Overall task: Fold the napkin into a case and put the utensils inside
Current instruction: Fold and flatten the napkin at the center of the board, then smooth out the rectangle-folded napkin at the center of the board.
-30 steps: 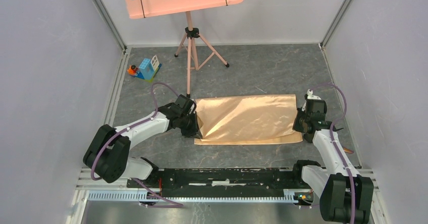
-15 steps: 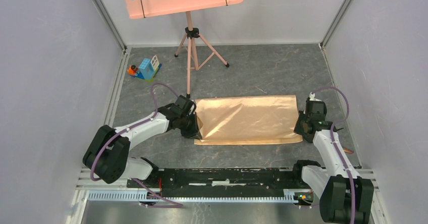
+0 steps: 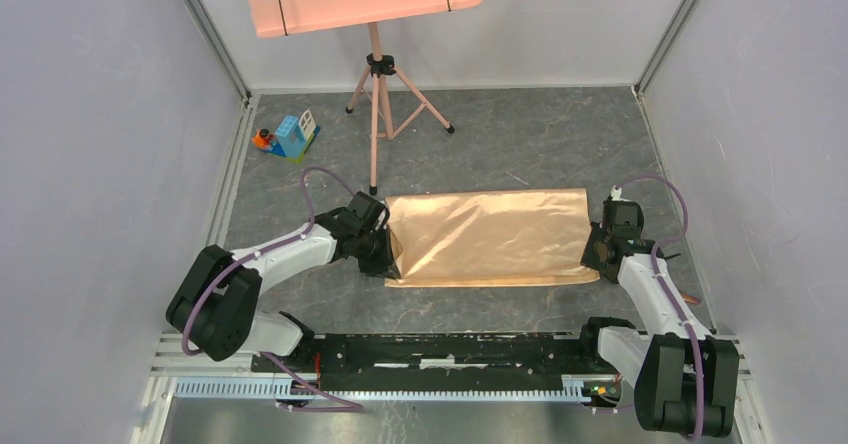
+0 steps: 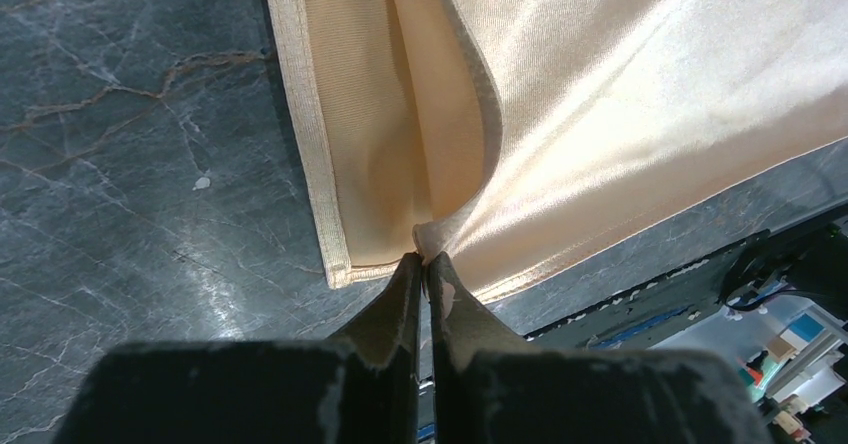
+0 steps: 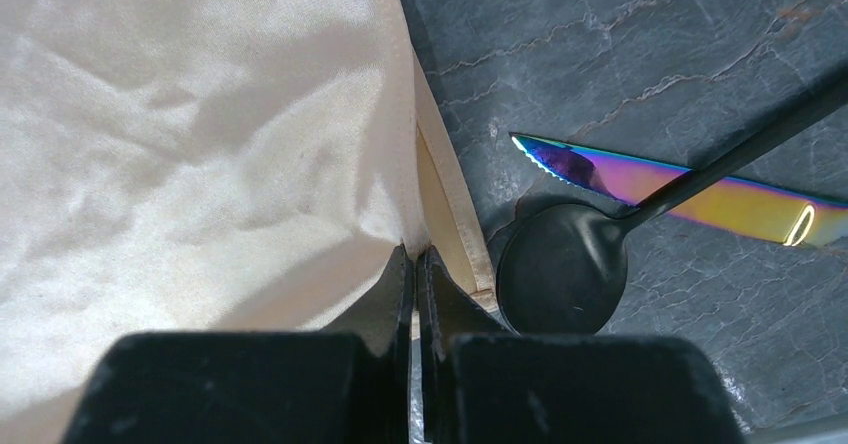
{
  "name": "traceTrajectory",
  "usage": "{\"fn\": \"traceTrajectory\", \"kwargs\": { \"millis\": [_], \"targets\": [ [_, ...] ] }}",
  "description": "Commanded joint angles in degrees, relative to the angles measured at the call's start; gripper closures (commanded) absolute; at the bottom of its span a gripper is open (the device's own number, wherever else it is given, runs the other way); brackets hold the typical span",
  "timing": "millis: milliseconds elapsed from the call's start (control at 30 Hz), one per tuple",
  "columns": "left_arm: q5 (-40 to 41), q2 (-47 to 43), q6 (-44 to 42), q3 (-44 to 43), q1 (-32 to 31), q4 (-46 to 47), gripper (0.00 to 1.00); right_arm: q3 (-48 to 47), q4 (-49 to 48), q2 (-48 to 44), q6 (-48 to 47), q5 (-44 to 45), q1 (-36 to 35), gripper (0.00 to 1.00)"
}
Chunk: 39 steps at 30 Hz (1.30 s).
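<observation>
While lying doubled on the table [image 3: 500, 144], napkin [image 3: 490, 234] gripped at both short ends.
Top view: left tool [image 3: 390, 260], right tool [image 3: 593, 254] at opposite edges. Left wrist: jaws pinched on upper layer's corner. Right wrist: likewise clamped on cloth; utensils [image 5: 560, 269] just beside it. Risk: slick satin slipping free, or the hem dragging the cutlery.

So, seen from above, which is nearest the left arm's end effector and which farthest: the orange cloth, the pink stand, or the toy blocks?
1. The napkin, pinched at its left edge by the left end effector.
2. The music stand, its front leg just behind.
3. The toy blocks, farther back-left by the wall.
</observation>
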<state>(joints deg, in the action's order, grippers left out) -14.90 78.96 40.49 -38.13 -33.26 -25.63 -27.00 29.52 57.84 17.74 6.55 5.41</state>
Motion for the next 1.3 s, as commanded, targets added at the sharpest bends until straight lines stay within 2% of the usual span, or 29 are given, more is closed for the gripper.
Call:
{"fn": "traceTrajectory", "kwargs": {
  "millis": [0, 67, 167, 233, 300, 400, 533, 633, 800, 900, 1033, 1167, 1267],
  "targets": [
    [2.7, -3.0, 1.2, 0.0, -0.3, -0.6, 0.84, -0.9, -0.4, -2.0, 0.4, 1.7, 0.3, 0.93],
    [6.4, -7.4, 1.0, -0.5, -0.5, -3.7, 0.76, -2.6, 2.2, -3.6, 0.6, 3.3, 0.2, 0.76],
    [12.5, -15.2, 1.6, -1.3, -0.5, -8.6, 0.57, -5.3, 6.2, -8.0, 0.5, 6.3, 0.2, 0.51],
    [14.3, -19.0, 1.9, -2.0, -0.5, -11.1, 0.48, -7.2, 7.9, -10.6, -0.4, 5.9, 0.2, 0.44],
    [14.7, -21.5, 1.8, -2.7, -0.5, -11.7, 0.39, -9.0, 8.3, -12.5, -2.4, 3.4, 0.2, 0.32],
    [11.5, -21.0, 0.9, -3.9, -0.6, -8.8, 0.32, -9.0, 4.9, -12.4, -8.0, -4.8, 0.2, 0.24],
    [-0.2, -13.3, 2.2, -4.0, -0.6, 2.5, 0.23, -7.8, -0.8, -5.5, -10.0, -18.9, 0.2, 0.24],
    [-4.7, -6.3, 3.5, -4.4, -0.5, 8.7, 0.2, -4.4, -5.2, -2.4, -8.0, -21.5, 0.2, 0.25],
    [0.0, -2.6, 3.4, -1.5, -0.5, 11.0, 0.16, 0.2, -5.4, -2.8, -4.7, -12.5, 0.4, 0.25],
    [4.6, -1.6, 2.6, -0.1, -0.5, 9.4, 0.15, 2.8, -5.5, -4.7, -0.3, -10.8, 0.6, 0.26],
    [9.6, -7.7, 1.5, 0.9, -0.5, 7.6, 0.13, 8.8, -9.1, -9.1, 4.8, -12.4, 1.3, 0.26],
    [10.2, -12.7, -0.1, -2.4, -0.5, 5.5, 0.1, 3.5, -4.8, -9.6, 2.6, -10.6, 1.3, 0.31],
    [9.0, -11.0, 0.7, -5.9, 0.1, 7.3, 0.08, -1.2, -8.0, -7.9, -0.3, -13.1, 1.2, 0.26]
  ]
}}
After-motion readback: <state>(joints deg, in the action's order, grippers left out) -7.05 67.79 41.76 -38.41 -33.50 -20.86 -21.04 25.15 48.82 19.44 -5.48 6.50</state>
